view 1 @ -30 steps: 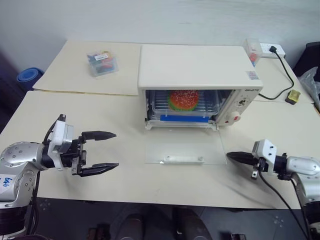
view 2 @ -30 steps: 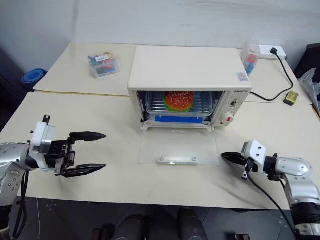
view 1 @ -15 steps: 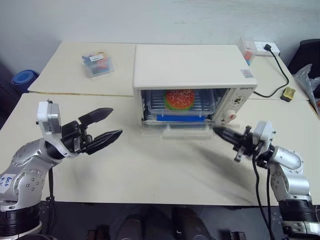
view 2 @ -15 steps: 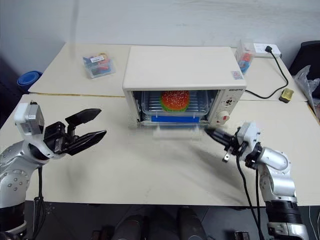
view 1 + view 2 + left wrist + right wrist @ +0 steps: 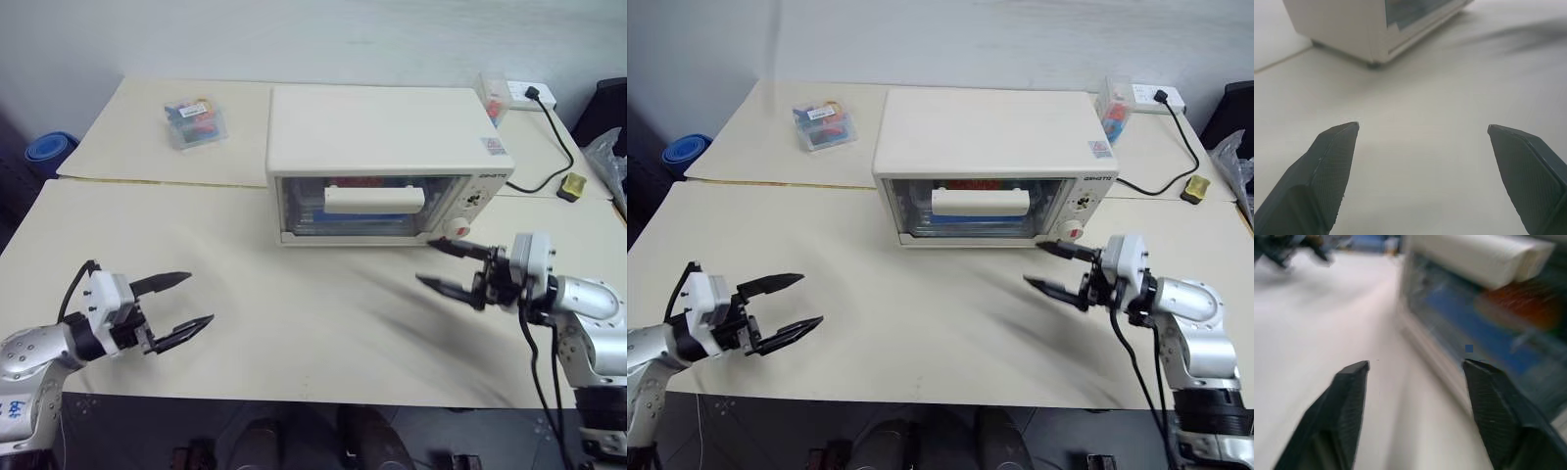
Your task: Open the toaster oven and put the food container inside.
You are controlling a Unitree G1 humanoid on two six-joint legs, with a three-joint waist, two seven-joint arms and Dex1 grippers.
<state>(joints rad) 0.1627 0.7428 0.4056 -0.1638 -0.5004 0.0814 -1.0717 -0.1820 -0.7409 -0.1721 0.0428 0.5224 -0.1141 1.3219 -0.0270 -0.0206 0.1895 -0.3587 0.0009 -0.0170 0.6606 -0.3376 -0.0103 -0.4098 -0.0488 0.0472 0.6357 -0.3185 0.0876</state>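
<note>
The toaster oven [image 5: 390,166] is sitting on the tabletop [image 5: 294,323] with its door shut, and the right wrist view is catching the food container [image 5: 1508,328] as blue and orange blurs behind the glass. The right end effector [image 5: 453,267] is hovering released just beside the oven's lower right corner. The left end effector [image 5: 176,306] is hanging released near the front edge, well apart from the oven.

Cream-white boxy toaster oven [image 5: 390,166] with shut glass door blocks the beige table [image 5: 294,323] at 12 o'clock; bare tabletop from 3 to 9 o'clock permits passage.
</note>
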